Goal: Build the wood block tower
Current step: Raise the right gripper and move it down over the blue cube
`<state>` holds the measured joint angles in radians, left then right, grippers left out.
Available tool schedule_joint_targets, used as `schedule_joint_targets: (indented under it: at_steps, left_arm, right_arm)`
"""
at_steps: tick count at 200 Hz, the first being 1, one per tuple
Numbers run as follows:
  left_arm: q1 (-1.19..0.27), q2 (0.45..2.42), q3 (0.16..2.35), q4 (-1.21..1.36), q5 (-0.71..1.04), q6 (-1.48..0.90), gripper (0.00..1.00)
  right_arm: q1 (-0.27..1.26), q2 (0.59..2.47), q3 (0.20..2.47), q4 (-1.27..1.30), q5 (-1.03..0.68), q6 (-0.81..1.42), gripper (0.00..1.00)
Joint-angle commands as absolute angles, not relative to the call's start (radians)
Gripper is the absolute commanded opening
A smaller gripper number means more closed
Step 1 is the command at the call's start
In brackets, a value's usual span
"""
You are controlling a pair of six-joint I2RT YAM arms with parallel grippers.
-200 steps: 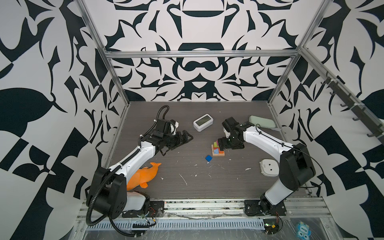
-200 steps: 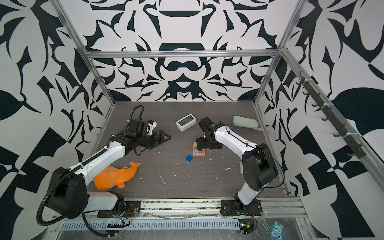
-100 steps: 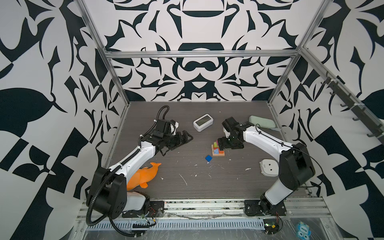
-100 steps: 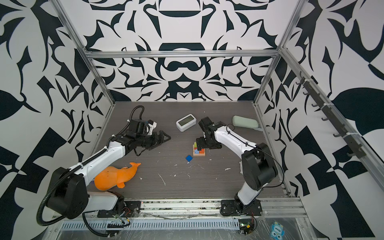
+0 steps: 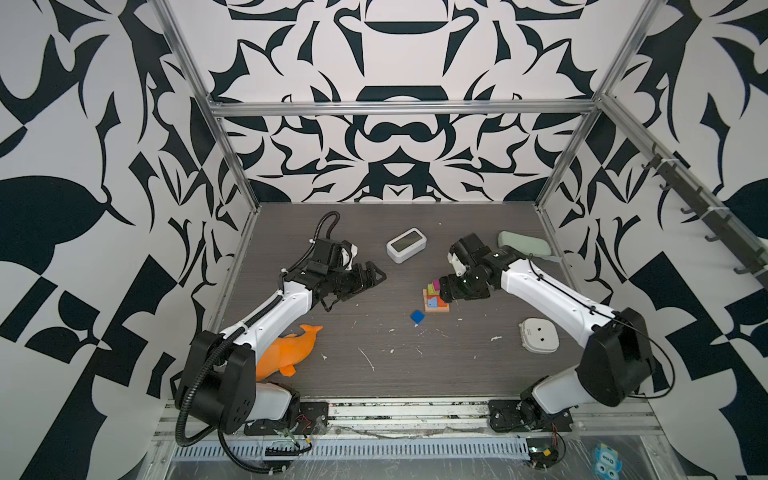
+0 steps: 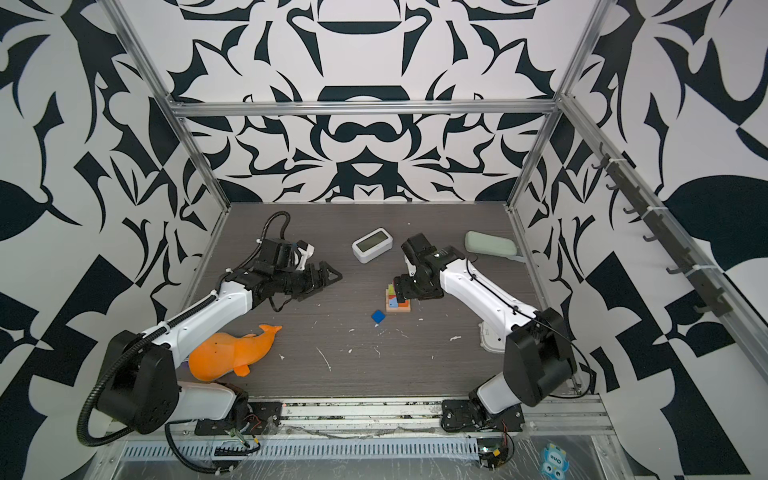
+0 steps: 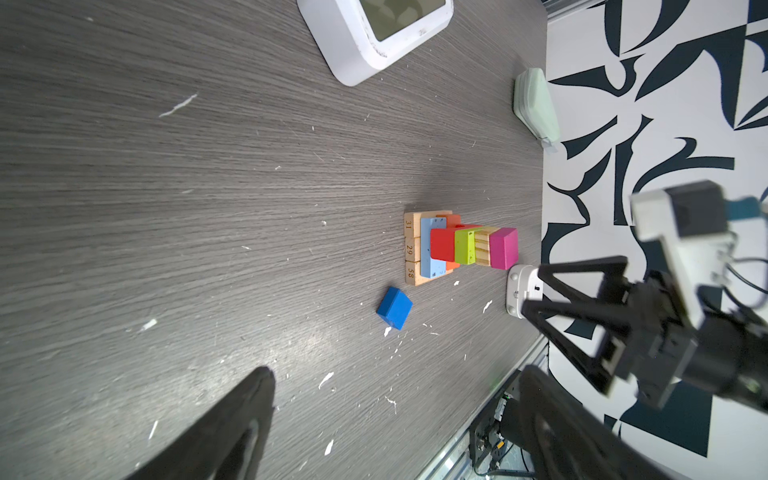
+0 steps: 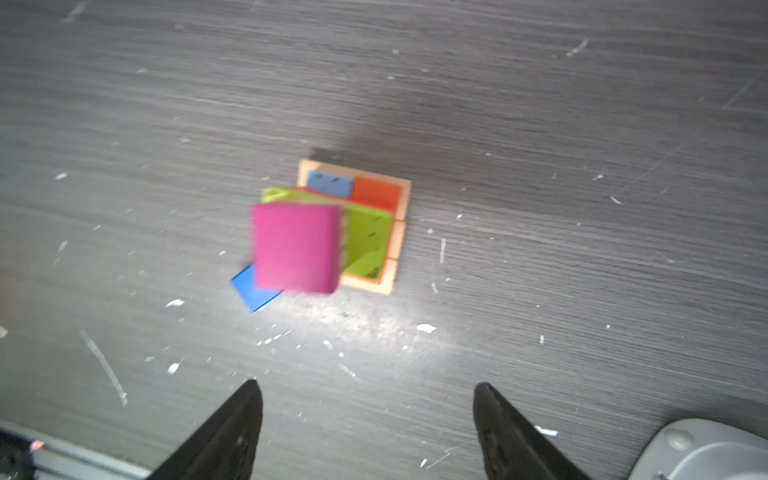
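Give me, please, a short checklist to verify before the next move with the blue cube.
1. Right gripper empty, jaws apart: ok.
2. Magenta cube resting on top of the tower: ok.
3. Blue cube free on the table, apart from the tower: ok.
4. Left gripper open, away from the tower: ok.
5. Tower finished: not ok, the blue cube is not stacked.
6. Magenta cube squarely centred: cannot tell, blurred from above.
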<state>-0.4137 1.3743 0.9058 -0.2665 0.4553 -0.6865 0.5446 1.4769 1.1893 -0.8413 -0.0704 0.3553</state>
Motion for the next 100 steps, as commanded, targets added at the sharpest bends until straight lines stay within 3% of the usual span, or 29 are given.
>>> schedule_joint_targets:
  at_steps: [1, 100]
  left_arm:
    - [-0.416, 1.380, 0.945, -0.279, 0.448, -0.675, 0.94]
    - [-0.417, 1.338, 0.940, -0.334, 0.405, -0.650, 0.94]
  right_arm:
    - [0.613, 1.455, 1.184, -0.871, -0.055, 0.311, 0.83]
    - [0.833, 1.581, 1.201, -0.793, -0.015, 0.228, 0.76]
